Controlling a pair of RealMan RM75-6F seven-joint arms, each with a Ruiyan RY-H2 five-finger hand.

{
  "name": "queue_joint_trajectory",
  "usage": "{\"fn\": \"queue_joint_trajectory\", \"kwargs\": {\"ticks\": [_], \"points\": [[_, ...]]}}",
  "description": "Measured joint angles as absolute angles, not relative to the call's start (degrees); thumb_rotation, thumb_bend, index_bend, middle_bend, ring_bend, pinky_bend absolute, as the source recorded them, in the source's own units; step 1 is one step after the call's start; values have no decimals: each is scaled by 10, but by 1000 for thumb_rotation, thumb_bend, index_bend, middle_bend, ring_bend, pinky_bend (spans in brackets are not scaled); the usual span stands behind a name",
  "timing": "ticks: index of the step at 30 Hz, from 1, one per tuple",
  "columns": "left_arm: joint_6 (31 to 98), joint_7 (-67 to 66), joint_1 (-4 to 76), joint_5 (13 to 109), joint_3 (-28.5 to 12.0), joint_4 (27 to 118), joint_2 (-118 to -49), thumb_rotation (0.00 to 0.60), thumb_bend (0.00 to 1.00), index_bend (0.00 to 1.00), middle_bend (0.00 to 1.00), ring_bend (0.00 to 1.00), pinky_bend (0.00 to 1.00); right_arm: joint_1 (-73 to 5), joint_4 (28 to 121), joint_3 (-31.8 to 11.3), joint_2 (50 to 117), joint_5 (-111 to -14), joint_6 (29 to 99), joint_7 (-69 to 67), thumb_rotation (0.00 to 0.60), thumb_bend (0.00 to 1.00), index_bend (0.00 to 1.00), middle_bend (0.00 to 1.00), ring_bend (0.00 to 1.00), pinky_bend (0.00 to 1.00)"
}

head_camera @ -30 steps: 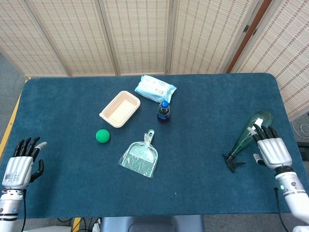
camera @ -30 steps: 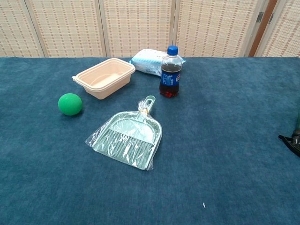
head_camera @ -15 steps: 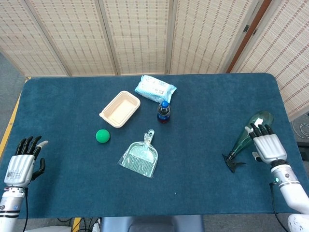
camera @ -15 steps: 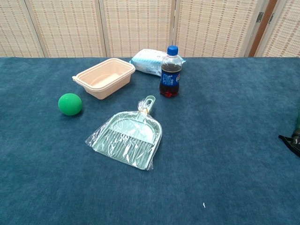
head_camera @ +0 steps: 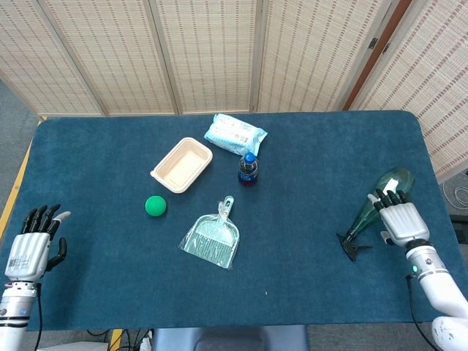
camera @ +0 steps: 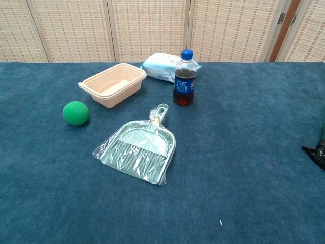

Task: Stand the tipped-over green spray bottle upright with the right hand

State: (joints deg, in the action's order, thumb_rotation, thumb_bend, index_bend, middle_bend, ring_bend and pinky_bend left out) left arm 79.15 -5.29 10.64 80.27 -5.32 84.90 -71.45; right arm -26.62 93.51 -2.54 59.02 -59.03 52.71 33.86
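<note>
Green spray bottle (head_camera: pixel 380 196) partly behind right robot hand (head_camera: pixel 398 221)

Woven screen panels (head_camera: pixel 212 51) behind blue table (head_camera: pixel 307 146) (grey floor (head_camera: pixel 14 110) at L).

Your chest view clips the green spray bottle (camera: pixel 321 148) at its right edge; neither hand appears there.
</note>
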Motion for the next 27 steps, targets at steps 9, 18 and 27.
{"fn": "queue_joint_trajectory", "kwargs": {"ticks": [9, 18, 27], "points": [[791, -55, 112, 806, -54, 846, -722, 600, 612, 189, 103, 26, 21, -276, 918, -12, 594, -572, 507, 336, 600, 261, 0, 0, 0, 72], [796, -59, 110, 805, -52, 848, -723, 600, 611, 189, 103, 26, 21, -289, 880, -8, 612, -579, 483, 306, 600, 261, 0, 0, 0, 72], [793, -57, 110, 798, -54, 843, -724, 600, 611, 189, 103, 26, 21, -317, 841, -8, 629, -583, 443, 287, 600, 261, 0, 0, 0, 72]]}}
